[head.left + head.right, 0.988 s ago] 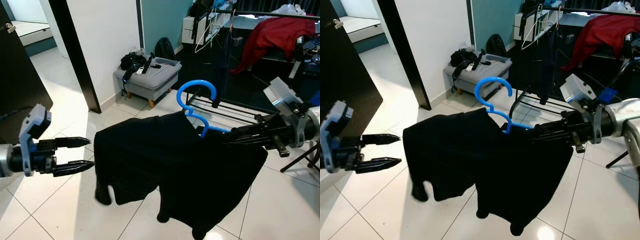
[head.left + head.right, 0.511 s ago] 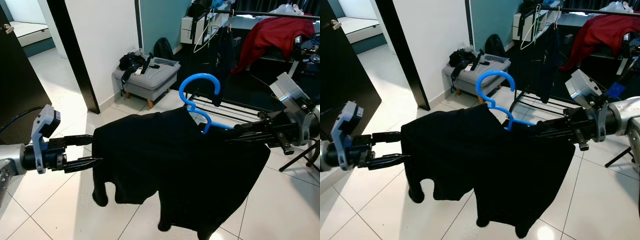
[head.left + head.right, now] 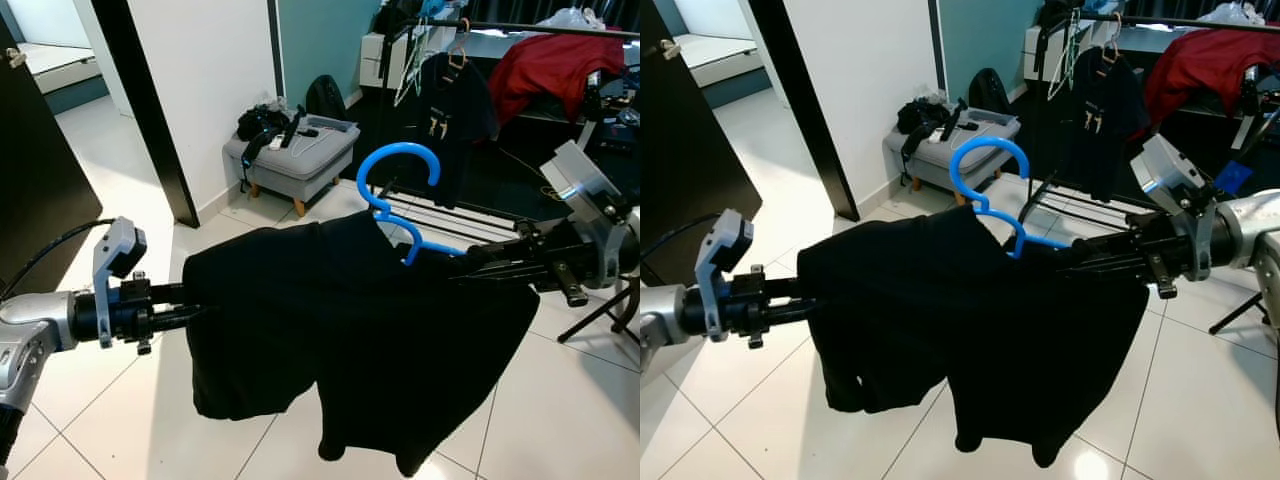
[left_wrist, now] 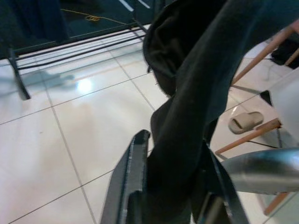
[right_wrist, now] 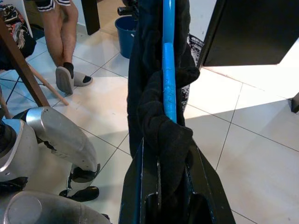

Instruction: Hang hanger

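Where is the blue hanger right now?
The blue hanger is in the middle of the head views, inside the black shirt, held up between the left tool and right tool.

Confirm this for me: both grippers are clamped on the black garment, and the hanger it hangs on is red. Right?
Wrong on the colour: the hanger is blue, as the left eye view shows. The rest stands: the left gripper and the right gripper are each closed on the black garment.
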Controlling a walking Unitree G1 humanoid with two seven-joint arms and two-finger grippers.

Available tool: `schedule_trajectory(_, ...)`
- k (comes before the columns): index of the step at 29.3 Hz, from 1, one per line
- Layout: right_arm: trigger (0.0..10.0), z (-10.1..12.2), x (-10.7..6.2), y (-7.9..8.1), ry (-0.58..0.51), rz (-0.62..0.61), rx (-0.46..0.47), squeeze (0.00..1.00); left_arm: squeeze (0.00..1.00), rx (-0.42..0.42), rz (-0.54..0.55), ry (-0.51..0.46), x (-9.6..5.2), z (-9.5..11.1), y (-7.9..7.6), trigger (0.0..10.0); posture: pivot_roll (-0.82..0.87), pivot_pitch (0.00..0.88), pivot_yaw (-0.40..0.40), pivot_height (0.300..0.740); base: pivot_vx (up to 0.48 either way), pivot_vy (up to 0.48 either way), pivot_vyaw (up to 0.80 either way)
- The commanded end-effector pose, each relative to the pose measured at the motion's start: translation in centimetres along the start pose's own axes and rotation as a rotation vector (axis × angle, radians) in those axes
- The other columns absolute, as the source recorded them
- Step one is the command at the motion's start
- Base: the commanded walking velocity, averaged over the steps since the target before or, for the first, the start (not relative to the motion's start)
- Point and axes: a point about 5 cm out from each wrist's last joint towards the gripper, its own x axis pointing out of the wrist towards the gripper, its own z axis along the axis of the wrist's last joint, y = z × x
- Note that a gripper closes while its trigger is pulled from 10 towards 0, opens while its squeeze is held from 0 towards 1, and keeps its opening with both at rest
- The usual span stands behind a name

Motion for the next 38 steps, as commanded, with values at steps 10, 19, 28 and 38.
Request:
schedule_trajectory(10, 0.0, 1.3, -1.1, -0.4, -0.041, -0.074, -0.064, 0.00, 0.00, -0.026, 0.489, -0.067, -7.5, 0.5, 4.8, 0.0, -0.10, 0.000, 0.053, 0.736, 0.000, 0.000, 0.00)
schedule_trajectory(19, 0.0, 1.3, -1.2, -0.5, -0.048, -0.091, -0.067, 0.00, 0.00, -0.143, 0.475, -0.063, -6.7, -3.2, 3.3, 0.0, -0.10, 0.000, 0.050, 0.736, 0.000, 0.000, 0.00)
schedule_trajectory(28, 0.0, 1.4, -1.2, -0.7, -0.055, -0.102, -0.073, 0.00, 0.00, -0.225, 0.256, 0.082, -3.0, -7.5, 0.1, 0.0, -0.09, 0.000, 0.046, 0.736, 0.000, 0.000, 0.00)
schedule_trajectory(38, 0.0, 1.3, -1.2, -0.7, -0.055, -0.101, -0.070, 0.00, 0.00, -0.193, 0.758, 0.140, -7.1, -7.2, 4.2, 0.0, -0.09, 0.000, 0.050, 0.736, 0.000, 0.000, 0.00)
